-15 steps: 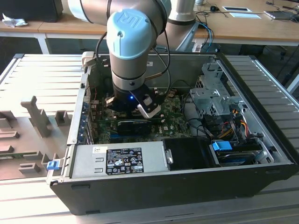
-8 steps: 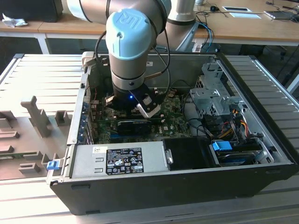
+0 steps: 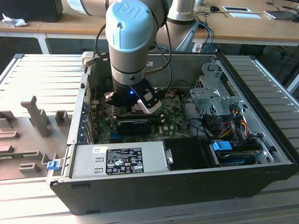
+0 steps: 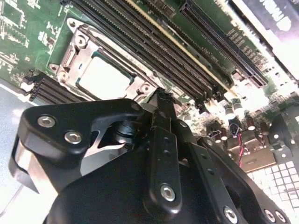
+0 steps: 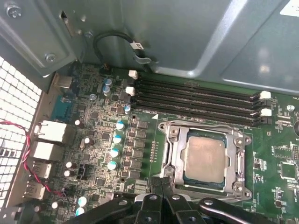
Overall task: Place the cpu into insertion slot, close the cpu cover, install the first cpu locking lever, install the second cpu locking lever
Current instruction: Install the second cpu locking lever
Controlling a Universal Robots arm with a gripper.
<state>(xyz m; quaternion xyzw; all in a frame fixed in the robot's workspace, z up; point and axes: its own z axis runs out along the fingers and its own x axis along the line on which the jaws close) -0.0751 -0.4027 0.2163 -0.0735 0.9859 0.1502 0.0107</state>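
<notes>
Inside the insertion slot (image 5: 205, 161) I log the cpu (image 5: 203, 158), seated flat, cpu cover (image 5: 174, 158) closed around it (both wrist views). My gripper (image 5: 162, 186), fingers together and empty, hovers just beside the cover's edge.

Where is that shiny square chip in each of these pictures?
Exterior view: can't make it out beneath the arm.
First wrist view: the cpu sits in the socket, framed by the cpu cover.
Second wrist view: cpu beyond the black fingers.
Shared landmark: the long black memory slots beside it.
</notes>
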